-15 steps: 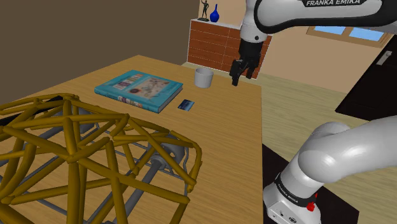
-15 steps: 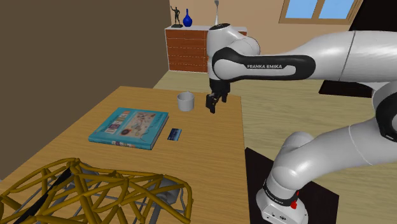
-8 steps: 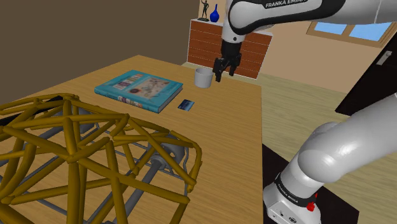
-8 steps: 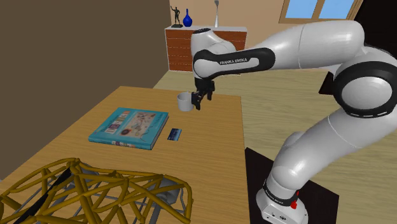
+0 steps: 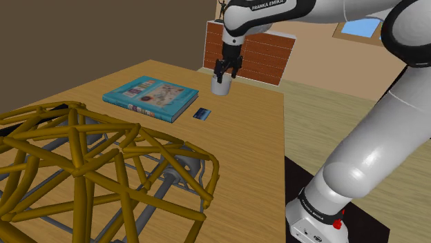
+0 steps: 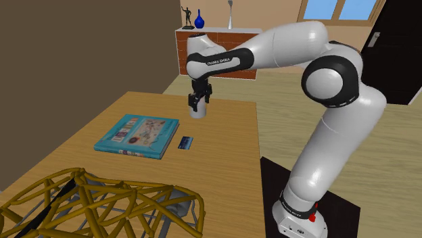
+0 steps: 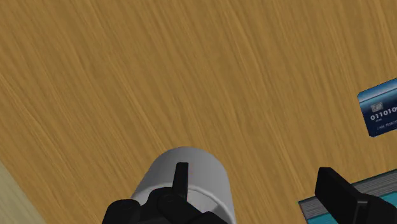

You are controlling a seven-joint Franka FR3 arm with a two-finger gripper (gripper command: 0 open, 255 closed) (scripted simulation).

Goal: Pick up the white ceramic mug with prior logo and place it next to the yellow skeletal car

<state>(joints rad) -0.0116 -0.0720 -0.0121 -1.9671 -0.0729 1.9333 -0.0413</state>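
A plain white mug (image 5: 219, 88) (image 6: 197, 111) stands upright near the far edge of the wooden table (image 5: 255, 138). My black gripper (image 5: 225, 71) (image 6: 197, 101) hangs just above it, open. In the wrist view one fingertip (image 7: 181, 181) lies over the mug (image 7: 203, 168) and the other fingertip (image 7: 336, 189) stands well off to its side, so my gripper (image 7: 259, 191) is not clasping the mug. The yellow skeletal car (image 5: 90, 166) (image 6: 101, 203), a frame of yellow tubes over grey ones, sits at the table's near end, far from the mug.
A teal book (image 5: 148, 97) (image 6: 138, 134) lies mid-table with a small blue card (image 5: 202, 114) (image 6: 184, 143) (image 7: 380, 109) beside it. Behind the table stands a brick-red dresser (image 5: 252, 52) (image 6: 196, 54) carrying a blue vase (image 6: 199, 21).
The arm has swung from beside the mug toward the shoulder view's left, bringing the gripper over the mug. The mug, book and card have not moved.
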